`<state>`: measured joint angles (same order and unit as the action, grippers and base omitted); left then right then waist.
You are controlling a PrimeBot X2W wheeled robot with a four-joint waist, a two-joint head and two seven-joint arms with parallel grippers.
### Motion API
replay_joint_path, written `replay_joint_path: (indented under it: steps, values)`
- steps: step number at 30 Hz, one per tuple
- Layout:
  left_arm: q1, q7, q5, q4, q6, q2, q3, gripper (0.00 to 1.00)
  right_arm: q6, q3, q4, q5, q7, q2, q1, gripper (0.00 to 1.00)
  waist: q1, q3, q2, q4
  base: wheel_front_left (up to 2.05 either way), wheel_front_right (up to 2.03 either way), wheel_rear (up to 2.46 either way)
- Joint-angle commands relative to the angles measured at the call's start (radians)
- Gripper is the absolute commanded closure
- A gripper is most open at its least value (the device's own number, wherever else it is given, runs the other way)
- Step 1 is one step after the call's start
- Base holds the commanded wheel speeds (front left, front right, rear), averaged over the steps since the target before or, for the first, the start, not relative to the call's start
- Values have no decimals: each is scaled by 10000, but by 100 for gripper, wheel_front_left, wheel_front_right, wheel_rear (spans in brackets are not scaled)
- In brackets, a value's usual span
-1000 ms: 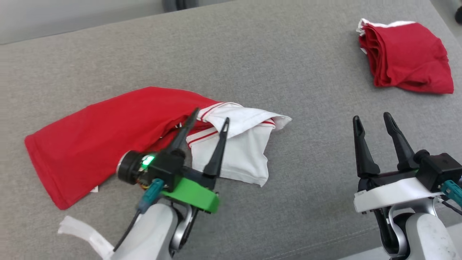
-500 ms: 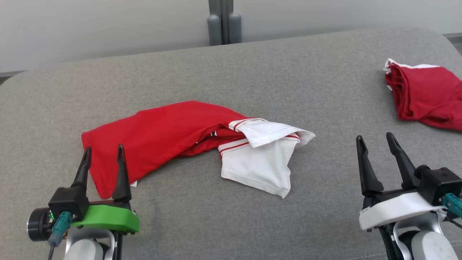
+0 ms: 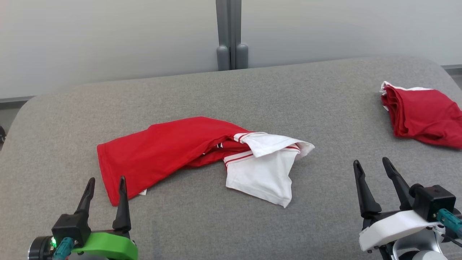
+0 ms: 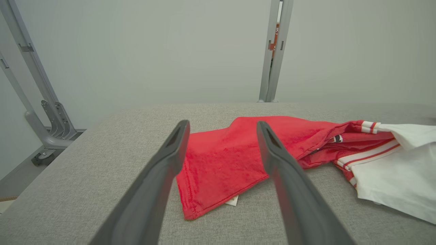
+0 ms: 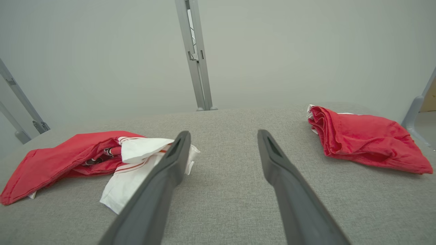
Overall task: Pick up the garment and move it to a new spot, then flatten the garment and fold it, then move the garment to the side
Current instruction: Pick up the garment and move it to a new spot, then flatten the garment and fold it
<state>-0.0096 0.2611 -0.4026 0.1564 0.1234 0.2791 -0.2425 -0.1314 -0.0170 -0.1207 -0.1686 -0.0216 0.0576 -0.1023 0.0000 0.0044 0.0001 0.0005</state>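
Grey padded table [image 3: 231, 90] spans the head view, with pale wall panels behind it. The garment [image 3: 166, 155], a red body with a white, red-striped end, is laid crumpled and unfolded at centre frame. Its red hem corner is pointed at the lower left. That corner is overlapped by one finger of the left gripper [image 3: 107, 178] at lower left; contact cannot be confirmed. The left gripper is spread wide with nothing held. The right gripper [image 3: 371, 161] at lower right is likewise spread wide and empty, well apart from the garment with bare table between. The garment's inner layers are hidden under the folded-over white part, and the print at the fold cannot be read. A second red cloth [image 3: 426, 115], folded, is cut off by the right edge at upper right. A grey post [image 3: 231, 36] is seen at top centre. A small white tag [image 3: 143, 192] is seen poking out under the hem.
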Motion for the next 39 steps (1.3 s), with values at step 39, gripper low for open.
replay_joint_path:
  steps: [39]
  values:
    - [-1618, 47, 543, -368, -94, -328, -302, 0, 15, 694, 1703, -504, -100, 982, 1802, 0, 0, 2085, -1, 1155, 0, 0, 0]
